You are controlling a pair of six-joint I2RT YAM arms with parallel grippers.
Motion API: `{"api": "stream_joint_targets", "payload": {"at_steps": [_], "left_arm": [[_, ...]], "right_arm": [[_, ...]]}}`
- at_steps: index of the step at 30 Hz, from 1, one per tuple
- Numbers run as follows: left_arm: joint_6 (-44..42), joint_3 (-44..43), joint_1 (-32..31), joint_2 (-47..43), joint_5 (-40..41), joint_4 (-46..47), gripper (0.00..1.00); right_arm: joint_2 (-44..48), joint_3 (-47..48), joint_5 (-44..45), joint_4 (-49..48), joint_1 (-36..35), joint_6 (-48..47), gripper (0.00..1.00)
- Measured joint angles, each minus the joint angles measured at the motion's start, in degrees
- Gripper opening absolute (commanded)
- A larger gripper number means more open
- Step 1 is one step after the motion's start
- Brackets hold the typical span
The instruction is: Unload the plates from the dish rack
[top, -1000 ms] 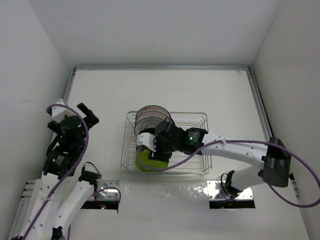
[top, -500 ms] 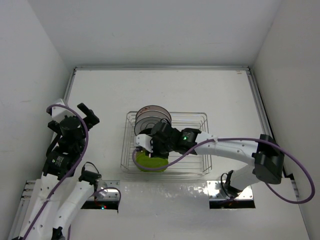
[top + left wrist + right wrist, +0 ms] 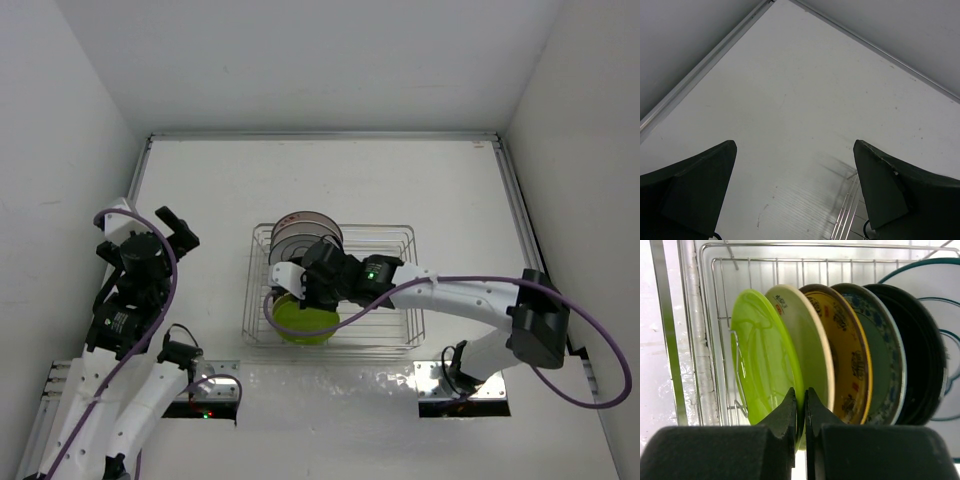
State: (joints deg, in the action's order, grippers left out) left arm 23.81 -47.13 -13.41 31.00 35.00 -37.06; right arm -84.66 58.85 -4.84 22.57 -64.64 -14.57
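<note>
Right arm stretches leftward over the dish rack [image 3: 408, 236]. The right hand [image 3: 801, 394] is pinched shut on the rim of the lime green plate [image 3: 762, 360], at the near end of the row of plates [image 3: 855, 355] standing in the rack's left part. Left arm is folded up at the tabletop's [image 3: 330, 180] left edge, left hand [image 3: 794, 145] wide open, holding nothing.

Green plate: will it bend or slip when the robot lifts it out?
The green plate looks hard and glossy, so it probably won't bend but might slip, since the right gripper pinches only its thin rim. It stands on edge in the dish rack, close against the cream plate, so it could wobble or scrape that neighbour.
</note>
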Motion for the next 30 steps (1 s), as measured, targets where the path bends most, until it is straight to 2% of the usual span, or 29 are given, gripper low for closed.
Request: {"api": "stream_joint_targets", "payload": {"at_steps": [6,11,15,18,21,24,30], "left_arm": [[-0.87,0.00,0.00,-0.33,-1.79,0.07,1.00],[-1.46,-0.92,0.00,-1.88,-10.25,1.57,1.00],[-1.22,-5.53,0.02,-2.03,-23.89,4.92,1.00],[-0.79,-9.33,0.00,-1.70,-36.48,9.77,1.00],[-0.83,-12.37,0.00,0.04,-48.19,13.86,1.00],[-1.09,-13.55,0.00,3.52,-57.33,15.96,0.95],[1.01,-8.81,0.00,10.82,-72.72,21.46,0.88]], "right_arm": [[1.68,5.40,4.76,3.08,-0.07,4.26,0.00],[2.80,15.06,12.70,4.98,-0.09,11.28,0.00],[4.39,20.72,19.98,6.82,0.37,18.12,0.00],[6.47,21.35,21.33,6.86,1.86,22.29,0.00],[10.54,18.47,18.08,4.83,5.84,25.79,0.00],[15.06,15.50,13.44,2.40,10.38,28.50,0.00],[18.64,14.97,6.69,-2.62,12.39,31.30,0.00]]}}
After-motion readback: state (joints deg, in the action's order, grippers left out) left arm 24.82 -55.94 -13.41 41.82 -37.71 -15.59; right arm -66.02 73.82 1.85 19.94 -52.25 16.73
